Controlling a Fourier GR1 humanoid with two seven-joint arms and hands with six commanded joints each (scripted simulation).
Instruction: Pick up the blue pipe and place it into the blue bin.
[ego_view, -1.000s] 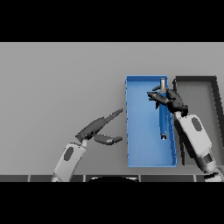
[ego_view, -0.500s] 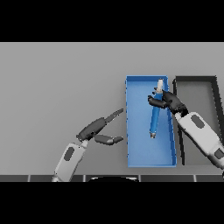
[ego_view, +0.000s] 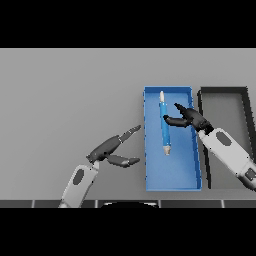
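Observation:
The blue pipe (ego_view: 164, 123), a slim blue rod with pale ends, lies lengthwise on the floor of the blue bin (ego_view: 172, 174), in its upper left half. My right hand (ego_view: 189, 118) hovers over the bin just right of the pipe, fingers spread and relaxed, thumb reaching toward the rod; nothing is held. My left hand (ego_view: 110, 148) rests open over the table left of the bin, fingers pointing at its left wall.
A dark grey bin (ego_view: 224, 95) stands right beside the blue one, a narrow gap from its right wall. My right forearm crosses over the gap between the two bins. Bare grey table stretches to the left and back.
The pipe left my right hand and came to lie flat in the blue bin, left of where it hung. The right hand opened and stayed in about the same place. The left hand stayed put.

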